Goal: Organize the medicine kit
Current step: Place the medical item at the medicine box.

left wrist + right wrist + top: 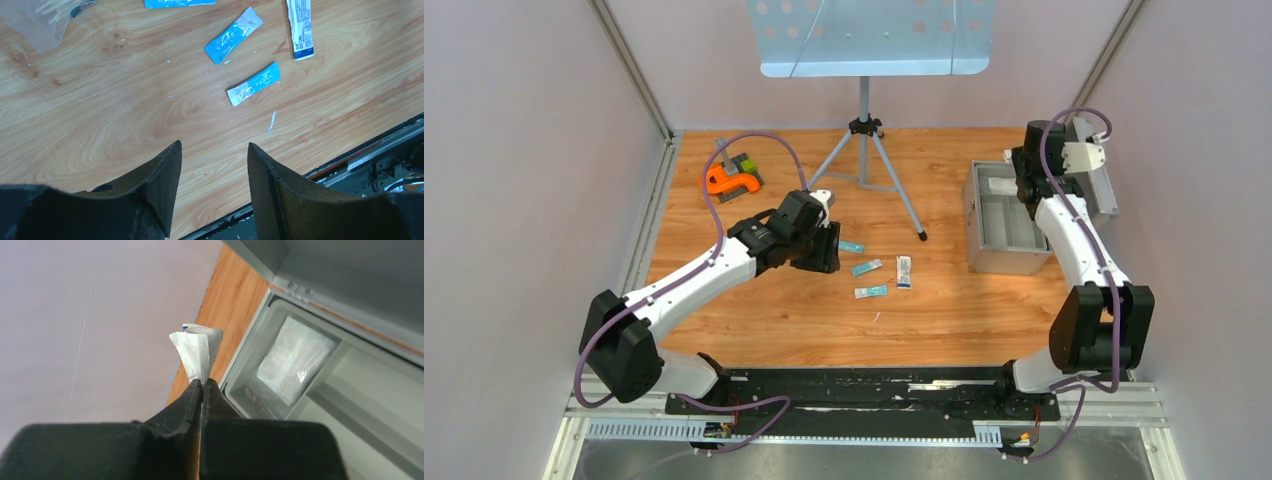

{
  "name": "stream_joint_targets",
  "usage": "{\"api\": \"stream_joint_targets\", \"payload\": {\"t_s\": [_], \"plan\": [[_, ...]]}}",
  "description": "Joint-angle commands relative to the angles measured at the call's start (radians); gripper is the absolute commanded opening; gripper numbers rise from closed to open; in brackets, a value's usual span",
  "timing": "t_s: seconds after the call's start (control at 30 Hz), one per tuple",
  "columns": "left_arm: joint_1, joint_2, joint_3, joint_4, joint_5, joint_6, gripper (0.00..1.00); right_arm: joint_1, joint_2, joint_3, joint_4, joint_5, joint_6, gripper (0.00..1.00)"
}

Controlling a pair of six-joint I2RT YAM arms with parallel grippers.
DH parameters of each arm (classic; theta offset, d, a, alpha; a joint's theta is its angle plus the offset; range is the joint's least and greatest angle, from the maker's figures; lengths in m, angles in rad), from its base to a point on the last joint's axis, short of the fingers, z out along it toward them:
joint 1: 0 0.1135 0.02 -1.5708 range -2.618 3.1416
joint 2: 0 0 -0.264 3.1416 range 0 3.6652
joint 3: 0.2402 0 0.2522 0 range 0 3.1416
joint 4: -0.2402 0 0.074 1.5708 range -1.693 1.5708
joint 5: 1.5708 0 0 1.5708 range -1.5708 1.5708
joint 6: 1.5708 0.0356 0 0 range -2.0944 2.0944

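The medicine kit stands open at the right of the wooden table, its lid tipped back. A clear plastic bag lies in one of its inner compartments. My right gripper hangs over the kit's far end, shut on a small white packet that sticks out past the fingertips. Several small packets lie mid-table: blue ones and a white-and-blue one. My left gripper hovers open just left of them with nothing between its fingers.
A tripod stand with a perforated plate stands at the back centre. An orange tool lies at the back left. A clear bag lies near the left gripper. Walls close both sides; a black rail runs along the near edge.
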Motion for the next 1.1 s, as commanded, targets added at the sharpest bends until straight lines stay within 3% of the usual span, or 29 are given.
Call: {"api": "stream_joint_targets", "payload": {"t_s": [0.0,0.27,0.83,0.9,1.07], "plan": [[0.002,-0.017,0.012,0.037,0.005,0.004,0.59,0.063,-0.059,-0.060,0.001,0.076,0.149,0.00],[0.003,-0.040,-0.003,0.028,-0.001,0.002,0.59,0.127,-0.001,-0.081,-0.030,0.205,0.320,0.00],[0.003,-0.062,-0.009,0.008,-0.015,0.005,0.59,0.081,0.126,-0.015,-0.038,0.228,0.340,0.01],[0.003,-0.063,-0.009,0.005,-0.015,0.007,0.59,0.073,0.136,-0.006,-0.038,0.221,0.334,0.09],[0.002,-0.058,-0.004,0.002,-0.015,0.009,0.59,0.064,0.175,0.033,-0.038,0.189,0.292,0.51]]}}
